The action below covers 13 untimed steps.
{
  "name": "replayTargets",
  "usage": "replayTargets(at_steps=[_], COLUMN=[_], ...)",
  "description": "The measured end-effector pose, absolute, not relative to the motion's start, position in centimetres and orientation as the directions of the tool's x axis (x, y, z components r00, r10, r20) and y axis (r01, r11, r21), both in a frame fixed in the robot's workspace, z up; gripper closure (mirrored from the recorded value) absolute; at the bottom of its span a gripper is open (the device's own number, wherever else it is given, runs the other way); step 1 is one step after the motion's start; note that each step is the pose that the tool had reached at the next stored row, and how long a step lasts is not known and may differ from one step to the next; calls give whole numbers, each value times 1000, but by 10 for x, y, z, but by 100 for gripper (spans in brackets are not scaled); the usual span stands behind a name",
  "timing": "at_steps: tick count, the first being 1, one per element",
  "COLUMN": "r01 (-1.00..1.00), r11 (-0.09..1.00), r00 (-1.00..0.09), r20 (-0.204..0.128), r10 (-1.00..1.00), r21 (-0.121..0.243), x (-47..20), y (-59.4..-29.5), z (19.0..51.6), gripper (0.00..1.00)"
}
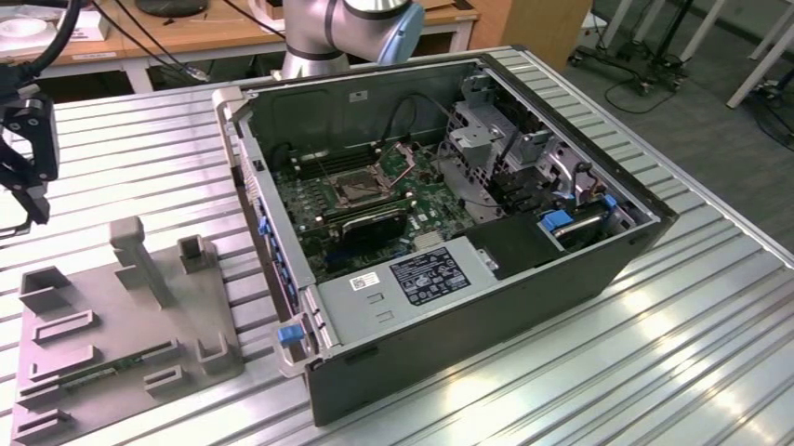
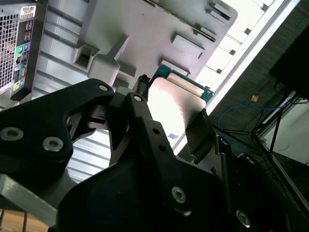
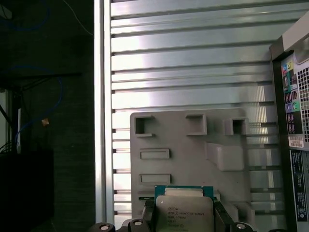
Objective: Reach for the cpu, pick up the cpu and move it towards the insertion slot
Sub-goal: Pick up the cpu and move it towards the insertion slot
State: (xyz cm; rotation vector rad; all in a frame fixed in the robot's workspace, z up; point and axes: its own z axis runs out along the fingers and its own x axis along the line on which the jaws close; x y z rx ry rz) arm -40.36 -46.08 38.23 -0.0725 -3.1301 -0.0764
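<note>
The cpu (image 3: 183,211), a flat silvery square on a green edge, sits clamped between my gripper's (image 3: 183,220) two dark fingers. The second wrist view shows the same grip from the side, with the cpu (image 2: 166,108) lifted above the grey fixture plate (image 2: 145,29). In the exterior view my gripper (image 1: 22,209) hangs at the far left, above the table and well away from the case. The insertion slot (image 1: 351,189), a silver-framed square with a dark centre, lies on the green board inside the open computer case (image 1: 496,307).
A grey fixture plate (image 1: 112,325) with raised blocks lies on the ribbed metal table (image 1: 645,372) at the exterior view's left, holding a long green memory stick (image 1: 118,362). The case's walls rise around the board. The table edge runs close beside my gripper.
</note>
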Motion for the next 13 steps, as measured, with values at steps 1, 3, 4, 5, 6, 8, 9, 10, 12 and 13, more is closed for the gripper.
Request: replayTargets(at_steps=[1,3,4,5,6,8,9,10,12,13], r01=[46,47,47,46,47,47,47,47,47,47], r11=[998,998,998,998,998,998,998,998,998,998], r00=[-999,-999,-999,-999,-999,-999,-999,-999,-999,-999], r20=[11,11,11,11,11,11,11,11,11,11], r10=[46,46,46,46,46,46,46,46,46,46], r21=[49,49,49,49,48,49,48,49,48,49], x=[-403,-402,-402,-402,-401,-401,-400,-400,-399,-398], y=[-461,-461,-461,-461,-461,-461,-461,-461,-461,-461], z=[382,382,382,382,382,382,382,382,382,382], gripper=[45,45,45,45,45,45,45,45,45,45])
